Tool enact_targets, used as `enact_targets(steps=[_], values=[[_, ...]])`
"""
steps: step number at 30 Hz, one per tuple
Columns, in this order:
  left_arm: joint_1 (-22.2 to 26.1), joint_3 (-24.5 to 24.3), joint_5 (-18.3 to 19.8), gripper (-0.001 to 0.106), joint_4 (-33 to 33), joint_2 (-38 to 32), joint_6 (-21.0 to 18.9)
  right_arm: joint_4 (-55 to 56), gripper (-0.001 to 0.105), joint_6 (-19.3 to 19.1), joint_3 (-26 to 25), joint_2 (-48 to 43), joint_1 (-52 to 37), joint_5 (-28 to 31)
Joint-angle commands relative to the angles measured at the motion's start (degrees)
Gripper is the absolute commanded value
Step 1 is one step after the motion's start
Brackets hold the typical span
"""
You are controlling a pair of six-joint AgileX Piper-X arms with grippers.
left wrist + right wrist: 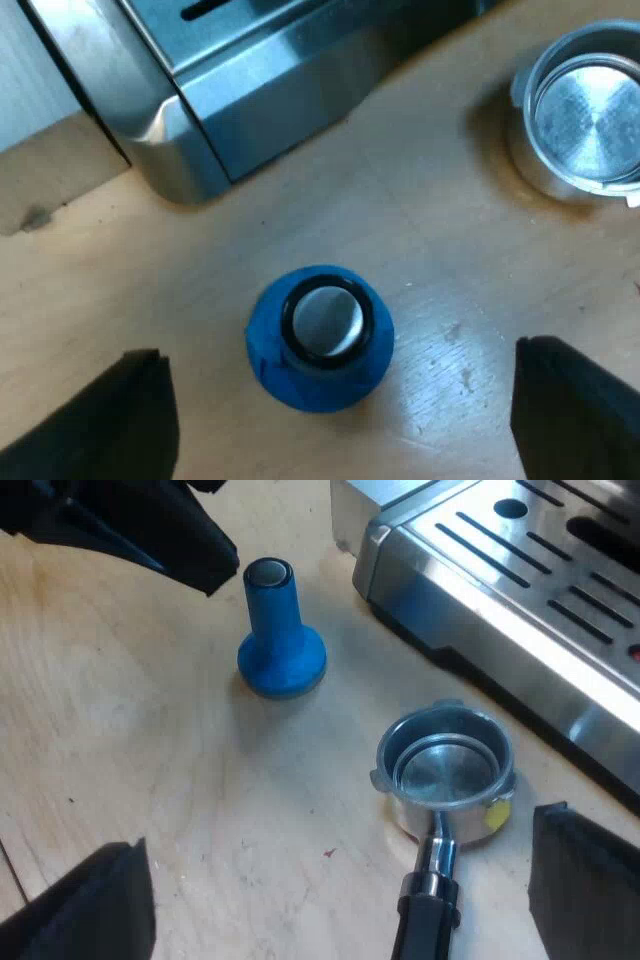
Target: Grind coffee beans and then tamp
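The left gripper [338, 352], fingers spread, hangs over the upright blue tamper [320, 338] on the wooden table [430, 220]. The right gripper [340, 830], likewise spread, hangs by the holder [445, 770] lying beside the machine [500, 590].

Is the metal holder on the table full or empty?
Empty: the round metal holder with dark handle shows a bare shiny bottom, no grounds.

Tamper [318, 345]: blue, black-ringed grey top. Holder [445, 770]: silver, black handle, yellow tab. Machine [480, 590]: brushed silver, dark slots. Bench [200, 810]: pale wood grain.
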Motion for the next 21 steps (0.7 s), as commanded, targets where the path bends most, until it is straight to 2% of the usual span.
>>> enact_targets(steps=[1,6,21], values=[[0.0,-0.1,-0.2,0.071,-1.5,0.8,0.0,-1.0,0.077,-1.0,-0.1,1.4,0.0,0.1],[0.0,-0.1,-0.2,0.071,-1.1,3.2,0.0,-3.6,0.077,-0.9,-0.1,3.7,0.0,0.1],[0.0,-0.1,-0.2,0.071,-6.8,17.5,0.0,-6.3,0.077,-0.9,-0.1,4.6,0.0,0.1]])
